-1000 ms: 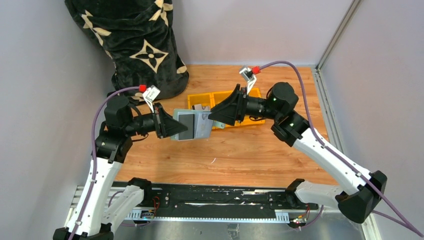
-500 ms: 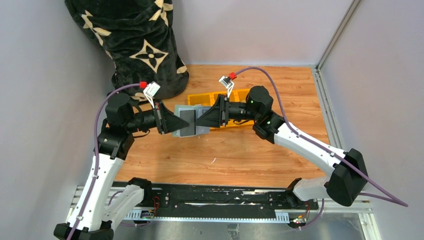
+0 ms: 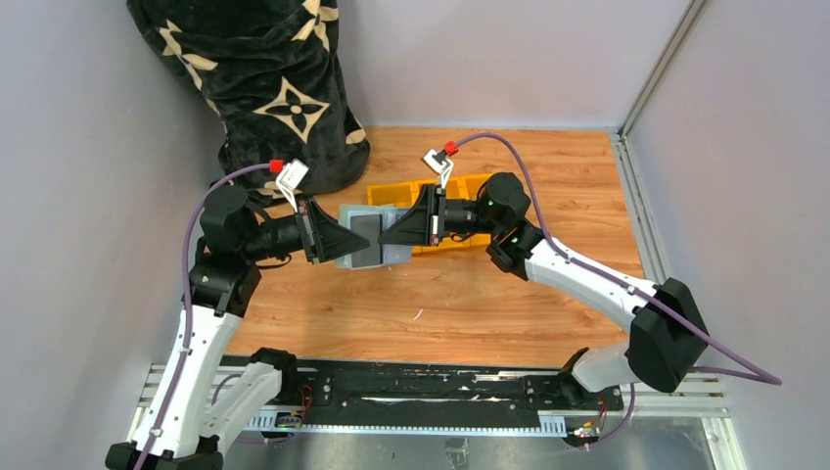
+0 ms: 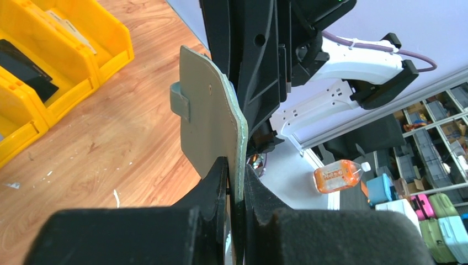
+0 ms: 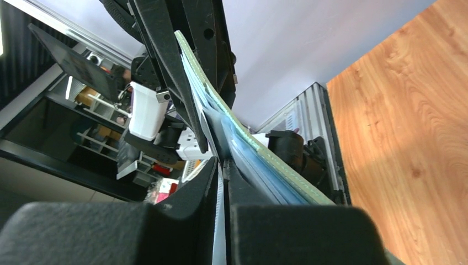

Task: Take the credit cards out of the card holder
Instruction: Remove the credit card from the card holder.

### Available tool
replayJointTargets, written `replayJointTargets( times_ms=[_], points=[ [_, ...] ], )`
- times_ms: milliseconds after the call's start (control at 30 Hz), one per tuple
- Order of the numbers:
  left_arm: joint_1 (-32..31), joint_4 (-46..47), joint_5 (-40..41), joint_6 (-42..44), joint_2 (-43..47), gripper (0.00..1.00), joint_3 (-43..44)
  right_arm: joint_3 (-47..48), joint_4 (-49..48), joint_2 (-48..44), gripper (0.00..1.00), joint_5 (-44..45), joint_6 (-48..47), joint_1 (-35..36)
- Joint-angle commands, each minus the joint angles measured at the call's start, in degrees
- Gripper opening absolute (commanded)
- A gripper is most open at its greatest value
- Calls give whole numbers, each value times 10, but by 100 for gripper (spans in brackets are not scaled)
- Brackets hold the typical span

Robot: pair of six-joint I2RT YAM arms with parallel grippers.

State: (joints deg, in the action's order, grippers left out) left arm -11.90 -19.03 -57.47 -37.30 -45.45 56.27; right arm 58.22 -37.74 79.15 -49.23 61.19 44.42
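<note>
The sage-green card holder (image 3: pixel 370 238) hangs in the air between both arms, above the wooden table. My left gripper (image 3: pixel 343 241) is shut on its left edge; in the left wrist view the green flap (image 4: pixel 212 118) rises from between those jaws (image 4: pixel 236 179). My right gripper (image 3: pixel 387 235) comes in from the right, shut on the thin pale edge of a credit card (image 5: pixel 220 226) inside the holder. Beside that card the right wrist view shows the clear bluish sleeves and the stitched green cover (image 5: pixel 292 176). Other cards are hidden in the sleeves.
A yellow three-compartment tray (image 3: pixel 482 183) lies on the table behind the holder; it holds a pale card (image 4: pixel 66 25) and a black item (image 4: pixel 25 66). A black patterned blanket (image 3: pixel 264 78) is piled at the back left. Grey walls close in left, back and right.
My right arm has swung left to the card holder and its jaws have closed on the card's edge. The left gripper has kept its hold and barely moved.
</note>
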Motion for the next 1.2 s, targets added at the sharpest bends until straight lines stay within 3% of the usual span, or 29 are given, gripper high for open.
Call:
replayJointTargets(
  times_ms=[0, 67, 300, 433, 567, 833, 1167],
  points=[
    [-5, 50, -34, -32, 1, 3, -8, -7, -68, 10, 5, -11, 41, 11],
    [-5, 60, -43, -41, 2, 6, -9, -10, -76, 12, 0, -10, 49, 9],
    [-5, 104, -74, -91, 2, 24, -23, -34, -132, 10, 0, -11, 81, 0],
    [-5, 146, -86, -137, 2, 28, -36, -42, -130, 0, 0, -11, 76, -3],
    [-5, 172, -92, -165, 3, 26, -45, -44, -99, -13, 0, -8, 51, -5],
    [-5, 185, -102, -184, 5, 11, -46, -60, -61, -38, 0, -2, 17, -21],
    [-5, 183, -99, -188, 6, 10, -39, -61, 40, -81, 0, 13, -60, -25]
  ],
)
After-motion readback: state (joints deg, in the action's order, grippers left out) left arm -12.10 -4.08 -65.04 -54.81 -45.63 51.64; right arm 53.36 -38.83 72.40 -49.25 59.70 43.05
